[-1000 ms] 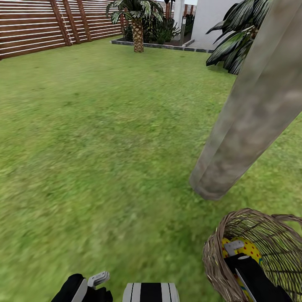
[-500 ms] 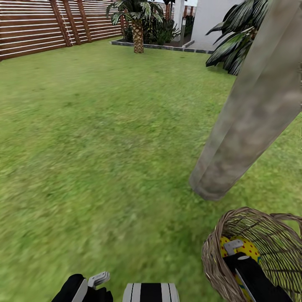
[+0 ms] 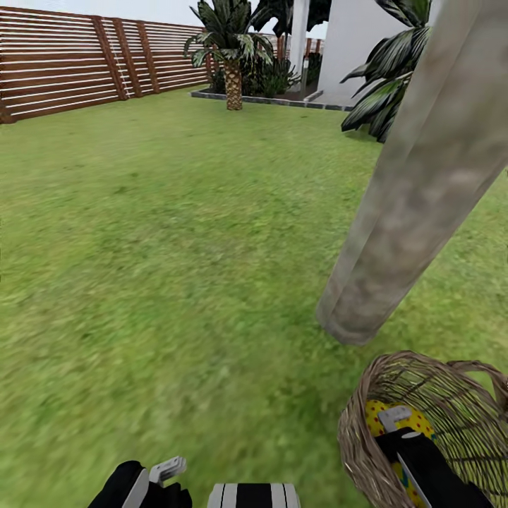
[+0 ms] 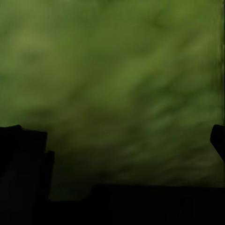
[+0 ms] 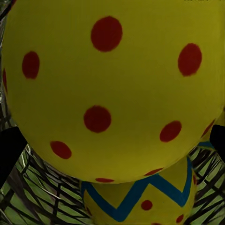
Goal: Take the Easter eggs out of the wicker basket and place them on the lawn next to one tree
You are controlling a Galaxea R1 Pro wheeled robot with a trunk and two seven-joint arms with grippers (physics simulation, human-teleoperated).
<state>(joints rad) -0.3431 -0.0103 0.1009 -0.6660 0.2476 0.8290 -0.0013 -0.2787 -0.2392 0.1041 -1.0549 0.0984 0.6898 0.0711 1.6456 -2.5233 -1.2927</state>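
The wicker basket (image 3: 367,451) stands on the lawn (image 3: 176,268) at the lower right of the head view, just in front of the tree (image 3: 416,190) with its thick grey-brown trunk. My right gripper (image 3: 395,421) reaches down inside the basket onto a yellow Easter egg (image 3: 416,422) with red dots. In the right wrist view this egg (image 5: 112,89) sits close up between the open fingers (image 5: 8,150), and a second egg (image 5: 140,201) with a blue zigzag band lies under it. My left gripper (image 3: 166,468) hangs open over bare grass (image 4: 112,84).
A brown slatted fence (image 3: 70,63) runs along the far left. A small palm (image 3: 231,56) and a dark leafy bush (image 3: 384,77) stand at the back by the white house wall (image 3: 346,42). Wide grass stretches left of the trunk.
The whole head view has shifted down a little, so the camera has tilted up. The right gripper stays in the basket over the egg, and the left arm has not moved.
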